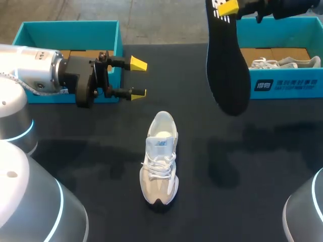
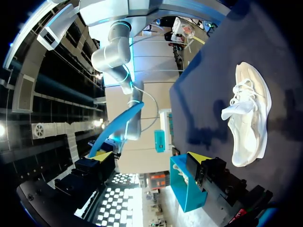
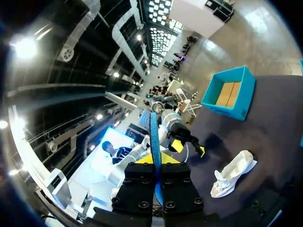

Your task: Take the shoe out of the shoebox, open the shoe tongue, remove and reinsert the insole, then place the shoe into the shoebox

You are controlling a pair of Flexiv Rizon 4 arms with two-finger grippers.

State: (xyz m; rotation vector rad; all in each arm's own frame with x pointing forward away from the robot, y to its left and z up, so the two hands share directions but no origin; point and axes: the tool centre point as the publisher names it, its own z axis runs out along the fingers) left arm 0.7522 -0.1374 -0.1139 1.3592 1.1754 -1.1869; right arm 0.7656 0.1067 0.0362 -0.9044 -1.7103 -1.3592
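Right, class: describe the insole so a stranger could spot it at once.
Start at the right-hand teal shoebox, which holds a shoe. Before its left end the right gripper holds up the insole. It alone is flat, black and foot-shaped.

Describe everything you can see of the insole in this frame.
The insole is long, flat and black, foam-like by its look, with white marks near its upper end. It hangs roughly upright in the air, pinched at that end by the right gripper, its rounded lower end free. From the head view it overlaps the right shoebox and is clear of the shoe. The right wrist view shows it edge-on, a thin strip.
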